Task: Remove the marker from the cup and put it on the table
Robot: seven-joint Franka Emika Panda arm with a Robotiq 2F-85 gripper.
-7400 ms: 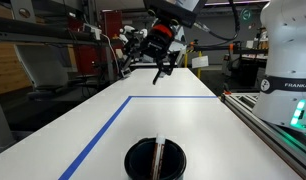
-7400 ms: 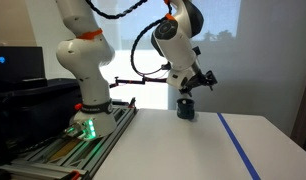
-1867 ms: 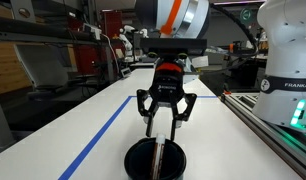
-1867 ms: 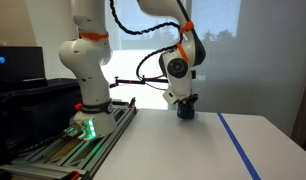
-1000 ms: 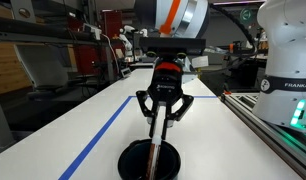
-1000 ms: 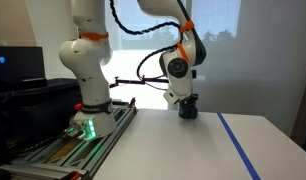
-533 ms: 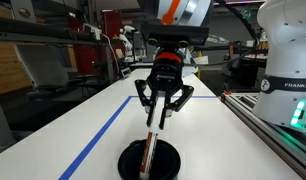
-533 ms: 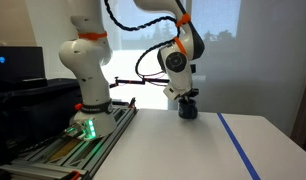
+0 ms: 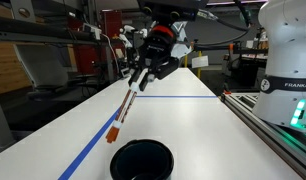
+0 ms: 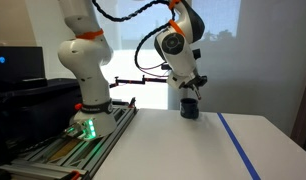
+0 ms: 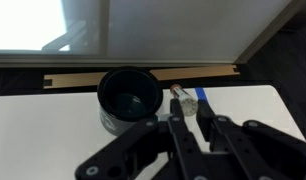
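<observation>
In an exterior view, my gripper [image 9: 145, 76] hangs above the white table [image 9: 218, 140], shut on the marker [image 9: 126, 108]. The marker slants down and to the left, with its orange-red end [image 9: 113, 134] lowest and clear of the cup. The round black cup [image 9: 141, 160] stands empty at the near end of the table. The wrist view shows the marker [image 11: 184, 101] pinched between my fingers [image 11: 176, 108], with the cup [image 11: 129, 92] just to its left. From the side, my gripper [image 10: 194, 89] is a little above the cup [image 10: 190, 110].
Blue tape lines [image 9: 93, 145] run along and across the table, and one also runs near its edge [image 10: 239, 146]. The white robot base [image 9: 291, 60] stands on a grey rail [image 9: 278, 130] beside the table. Shelves and lab clutter fill the background.
My gripper has risen and tilted, lifting the marker fully out of the cup. The marker now slants to one side above the table. The cup sits slightly shifted.
</observation>
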